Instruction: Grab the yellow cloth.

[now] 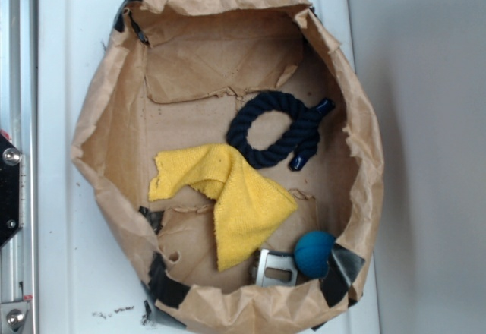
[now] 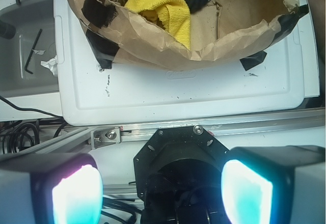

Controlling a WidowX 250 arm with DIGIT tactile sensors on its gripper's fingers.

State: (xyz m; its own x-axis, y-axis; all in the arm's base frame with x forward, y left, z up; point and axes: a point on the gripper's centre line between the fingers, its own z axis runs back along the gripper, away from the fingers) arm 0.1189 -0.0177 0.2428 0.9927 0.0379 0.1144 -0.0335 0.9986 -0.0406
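Note:
The yellow cloth (image 1: 228, 197) lies crumpled and folded on the floor of a brown paper-lined basin (image 1: 99, 121), left of centre. In the wrist view the yellow cloth (image 2: 163, 7) shows at the top, behind the paper rim. My gripper (image 2: 160, 191) is open, its two glowing pads (image 2: 76, 193) wide apart with nothing between them. It hangs well outside the basin, over the robot's black base and the aluminium rail. The gripper does not show in the exterior view.
A dark blue rope ring (image 1: 277, 129) lies just right of the cloth. A blue ball (image 1: 314, 253) and a metal bottle opener (image 1: 273, 268) sit near the basin's lower rim. The basin stands on a white board (image 2: 193, 89). An Allen key (image 2: 33, 51) lies far left.

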